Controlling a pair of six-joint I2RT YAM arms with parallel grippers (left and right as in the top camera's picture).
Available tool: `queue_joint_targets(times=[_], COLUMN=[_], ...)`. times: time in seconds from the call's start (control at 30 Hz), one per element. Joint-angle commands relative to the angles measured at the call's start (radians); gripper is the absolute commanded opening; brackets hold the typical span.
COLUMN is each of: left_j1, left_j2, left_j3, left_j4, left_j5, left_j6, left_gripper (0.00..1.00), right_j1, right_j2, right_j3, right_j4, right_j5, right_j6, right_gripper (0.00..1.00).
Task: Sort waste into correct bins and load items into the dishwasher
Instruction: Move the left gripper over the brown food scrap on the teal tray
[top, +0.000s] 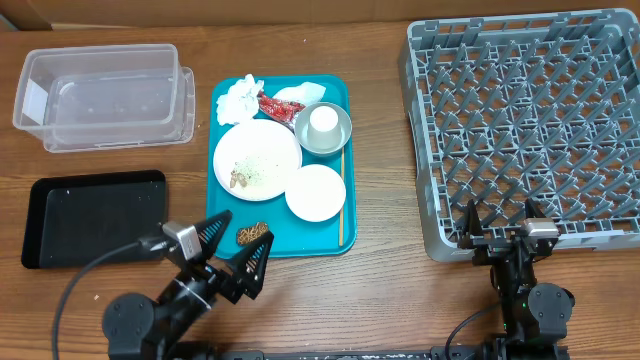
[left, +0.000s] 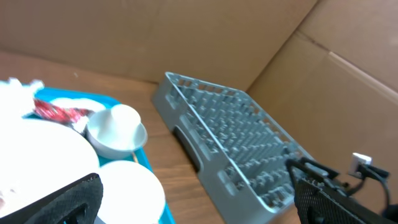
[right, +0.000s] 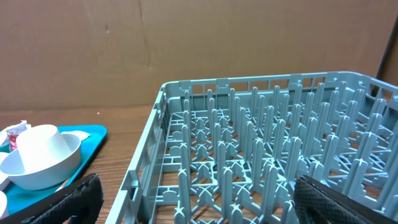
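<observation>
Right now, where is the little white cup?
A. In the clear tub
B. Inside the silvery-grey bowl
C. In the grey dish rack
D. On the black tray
B: the small white cup sits inside the silvery-grey bowl on the teal tray.

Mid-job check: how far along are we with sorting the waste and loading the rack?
Done: nothing yet; the dish rack, clear tub and black tray look empty. In hand: nothing; the left gripper and right gripper are open, fingers empty. Left: napkin, red wrapper, plate with scraps, cup in the silvery bowl, white bowl and stick all sit on the teal tray.
</observation>
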Motion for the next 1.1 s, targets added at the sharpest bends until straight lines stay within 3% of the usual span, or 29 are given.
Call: queue_joint_targets(times=[0.0,0.13,0.33,0.47,0.6,0.87,0.97,1.07], left_j1=[0.0,0.0,0.0,0.0,0.0,0.0,-0.001,-0.018], left_j2=[0.069,0.115,0.173,0.273,0.435,0.628,0.67,0.68], left_j3=[0.058,0.055,0.082,0.202,0.361,0.41,0.41,0.41], left_j4=[0.009,0.005,0.004,-0.227,-0.456,-0.417,-0.439,-0.504], left_j5=[-0.028,0.006,0.0,-0.183,-0.285,-0.062,-0.084,-0.203], left_j6=[0.111,-0.025,-0.064,-0.152,-0.134,-0.183,-0.331,-0.467], left_gripper=[1.0,1.0,1.0,1.0,1.0,1.0,1.0,1.0], right_j1=[-0.003,-0.003,-0.003,-0.003,-0.003,-0.003,-0.003,-0.003], right_j2=[-0.011,-0.011,-0.011,-0.011,-0.011,-0.011,-0.011,-0.011], right_j3=[-0.01,-0.01,-0.01,-0.01,-0.01,-0.01,-0.01,-0.01], right_j4=[0.007,0.007,0.007,0.007,0.007,0.007,0.007,0.007], right_j5=[-0.001,-0.001,-0.001,-0.001,-0.001,-0.001,-0.001,-0.001], right_j6=[-0.003,-0.003,-0.003,-0.003,-0.003,-0.003,-0.003,-0.003], right_gripper=[1.0,1.0,1.0,1.0,1.0,1.0,1.0,1.0])
